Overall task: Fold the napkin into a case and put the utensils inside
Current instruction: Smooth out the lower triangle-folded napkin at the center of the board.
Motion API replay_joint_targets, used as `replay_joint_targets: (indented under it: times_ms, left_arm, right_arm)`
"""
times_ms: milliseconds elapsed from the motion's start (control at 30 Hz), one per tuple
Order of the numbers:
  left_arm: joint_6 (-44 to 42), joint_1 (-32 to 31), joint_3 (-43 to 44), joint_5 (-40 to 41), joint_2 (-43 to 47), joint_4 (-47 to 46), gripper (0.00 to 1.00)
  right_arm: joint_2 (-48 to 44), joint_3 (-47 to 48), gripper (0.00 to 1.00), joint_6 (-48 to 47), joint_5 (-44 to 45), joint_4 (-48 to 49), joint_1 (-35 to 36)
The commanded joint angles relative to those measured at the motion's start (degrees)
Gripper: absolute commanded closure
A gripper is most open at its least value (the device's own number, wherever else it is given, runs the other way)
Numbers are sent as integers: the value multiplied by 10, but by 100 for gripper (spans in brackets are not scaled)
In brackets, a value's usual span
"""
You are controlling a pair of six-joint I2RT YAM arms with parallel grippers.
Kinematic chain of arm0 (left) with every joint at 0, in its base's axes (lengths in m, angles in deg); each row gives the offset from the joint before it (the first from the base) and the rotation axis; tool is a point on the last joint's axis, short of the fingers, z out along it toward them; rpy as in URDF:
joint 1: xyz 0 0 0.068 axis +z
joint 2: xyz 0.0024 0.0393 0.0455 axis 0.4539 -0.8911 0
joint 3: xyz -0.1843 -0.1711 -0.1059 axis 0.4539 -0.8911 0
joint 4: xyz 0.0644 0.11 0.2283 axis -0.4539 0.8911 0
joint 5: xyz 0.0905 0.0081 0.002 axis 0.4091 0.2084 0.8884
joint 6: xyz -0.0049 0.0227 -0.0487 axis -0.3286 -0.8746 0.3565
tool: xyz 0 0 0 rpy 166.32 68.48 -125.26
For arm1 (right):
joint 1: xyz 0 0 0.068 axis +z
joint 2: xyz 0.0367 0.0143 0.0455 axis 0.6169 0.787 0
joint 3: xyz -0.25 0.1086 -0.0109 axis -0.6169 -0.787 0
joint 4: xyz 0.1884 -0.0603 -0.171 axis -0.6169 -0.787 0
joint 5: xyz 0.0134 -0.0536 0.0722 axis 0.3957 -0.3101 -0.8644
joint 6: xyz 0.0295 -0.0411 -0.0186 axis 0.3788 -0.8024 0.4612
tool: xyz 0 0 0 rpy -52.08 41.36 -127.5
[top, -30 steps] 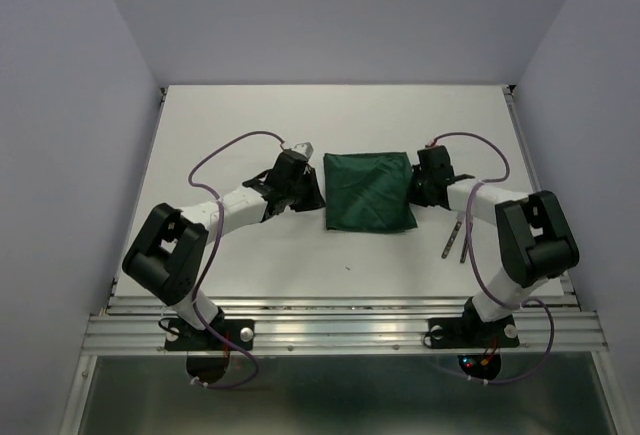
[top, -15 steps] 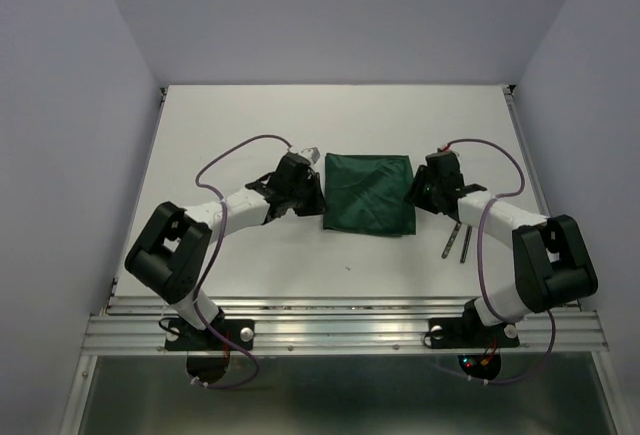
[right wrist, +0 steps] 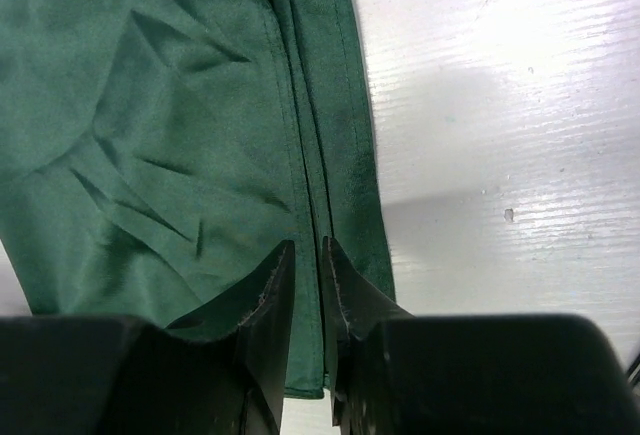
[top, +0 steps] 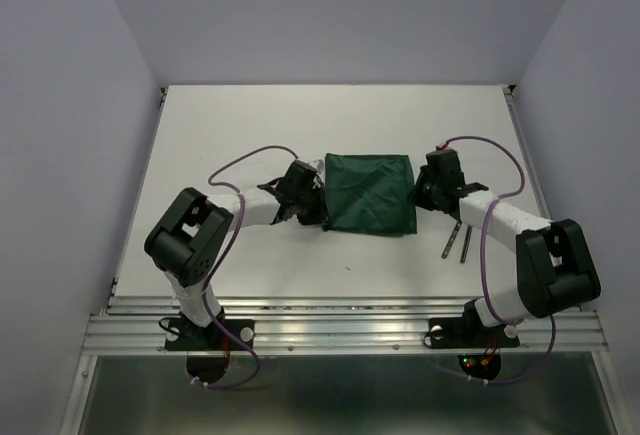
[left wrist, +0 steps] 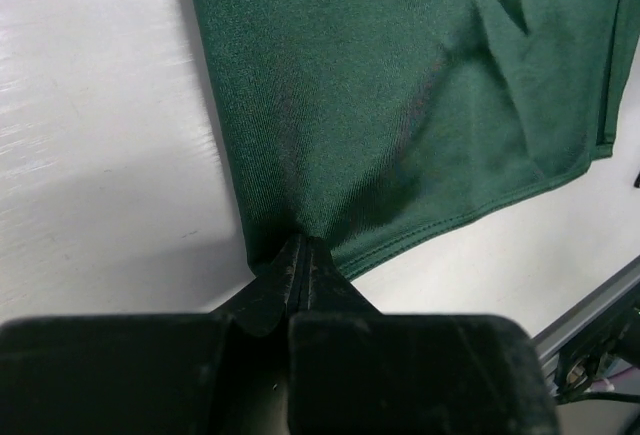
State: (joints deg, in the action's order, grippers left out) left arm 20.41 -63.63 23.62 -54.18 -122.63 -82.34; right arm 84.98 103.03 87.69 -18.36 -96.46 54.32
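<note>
From above, the left arm is folded tightly, its elbow near the left edge of the table (top: 230,135) and its forearm running right to the near left corner of the napkin (top: 370,194). The left gripper (top: 318,212) sits at that corner. The right arm bends at the near right and reaches left and away, with the right gripper (top: 417,195) at the napkin's right edge. The utensils (top: 457,241) lie side by side on the table, just near and right of that gripper.

Half a second ago the left elbow stood further left. It has swung inward and the gripper has slid nearer. The right arm has barely moved.

In the left wrist view, the left gripper (left wrist: 301,263) is pressed together, pinching the hem of the napkin (left wrist: 400,105), and the cloth puckers into it.

In the right wrist view, the right gripper (right wrist: 308,267) has its fingers (right wrist: 265,305) almost together. The layered right edge of the napkin (right wrist: 150,135) lies flat below the slim gap.
</note>
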Motion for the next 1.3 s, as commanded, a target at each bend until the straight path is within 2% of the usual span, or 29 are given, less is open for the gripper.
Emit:
replay_joint_targets:
  times_ms: [0,233,467,633,867,1267]
  left_arm:
    - [4,-6,-3,-11,2,-26,100]
    - [7,-6,5,-15,-3,-27,100]
    - [0,-6,-8,9,69,-1,100]
    - [-7,-6,-9,23,85,17,100]
    - [-6,-6,-10,12,52,32,100]
    - [-13,-6,-1,12,8,33,100]
  right_arm:
    - [13,22,77,-7,-13,12,5]
    - [22,31,78,-6,-17,18,10]
    - [30,62,82,-19,27,14,10]
    - [97,137,85,-38,40,13,10]
    - [202,234,88,-62,53,6,5]
    - [324,339,90,-78,69,-11,-7]
